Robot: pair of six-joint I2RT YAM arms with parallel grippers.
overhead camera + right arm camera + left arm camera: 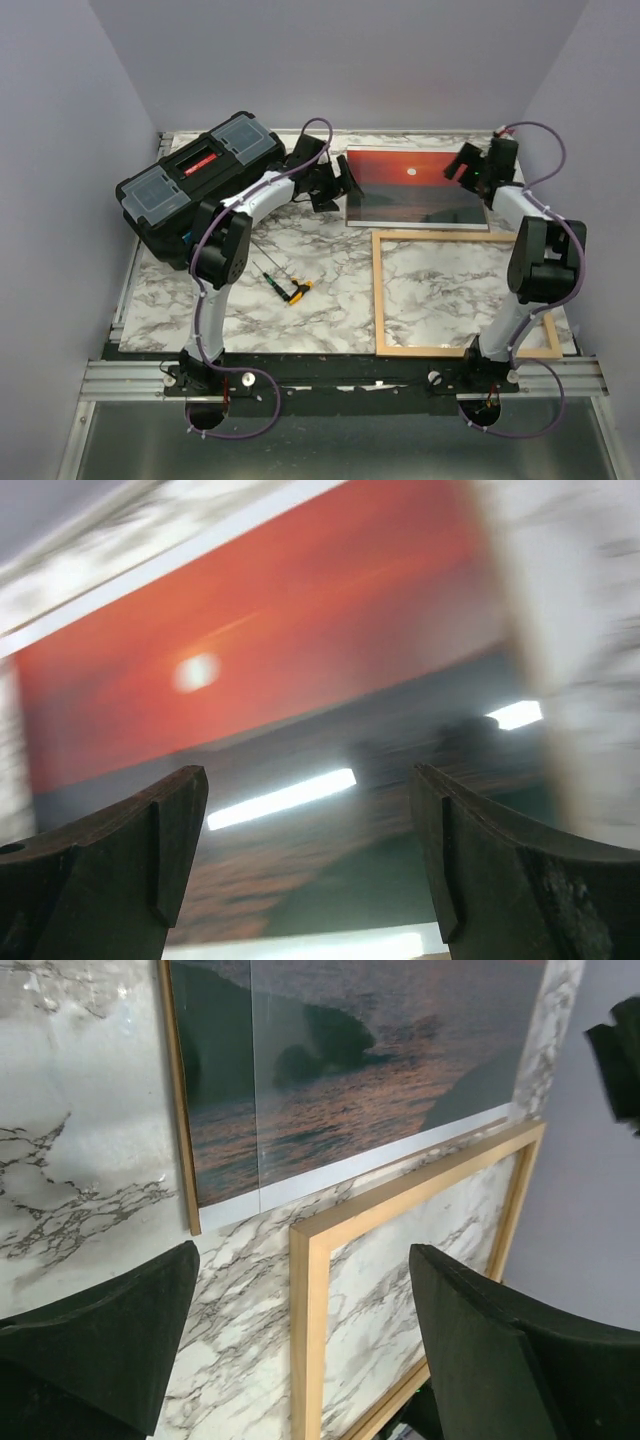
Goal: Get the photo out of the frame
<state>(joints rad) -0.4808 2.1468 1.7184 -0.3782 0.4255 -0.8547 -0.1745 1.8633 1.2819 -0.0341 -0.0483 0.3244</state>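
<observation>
Across the marble surface [340, 300] I see the black toolbox [200, 185] at upper left, the frame [440, 236] at lower right with marble showing through, and the photo [415, 185] lying flat just above it. The left tool [338, 185] beside the photo's left edge and the right tool [463, 165] over its right end are both spread, gripping nothing.

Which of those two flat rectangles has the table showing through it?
The light-wood frame: a thin border with a see-through middle. The other is an opaque red sunset photo.
</observation>
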